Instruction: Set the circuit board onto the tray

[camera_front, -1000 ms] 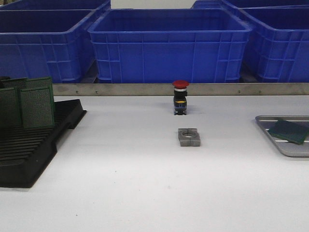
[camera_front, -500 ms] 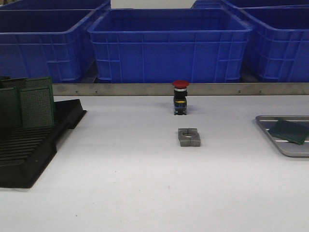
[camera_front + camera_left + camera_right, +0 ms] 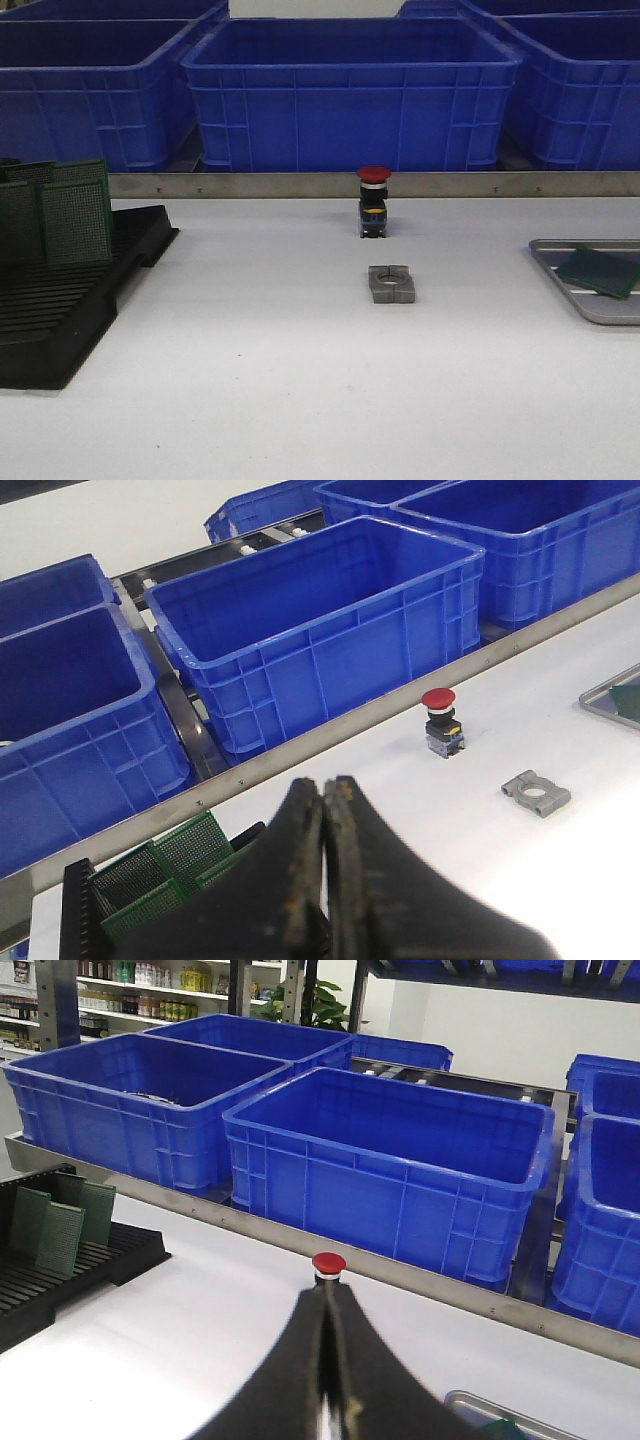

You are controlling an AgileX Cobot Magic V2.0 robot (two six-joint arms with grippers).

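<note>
A green circuit board (image 3: 598, 271) lies flat on the tray (image 3: 566, 284) at the table's right edge, tilted a little against the ribs, so one placement looks done. More boards (image 3: 75, 222) stand upright in the black slotted rack (image 3: 70, 310) at the far left, kept apart by the slots and easy to pinch by the top edge. The left gripper (image 3: 325, 810) and right gripper (image 3: 326, 1332) both have fingers pressed together and empty, raised off the table, seemingly between picks.
</note>
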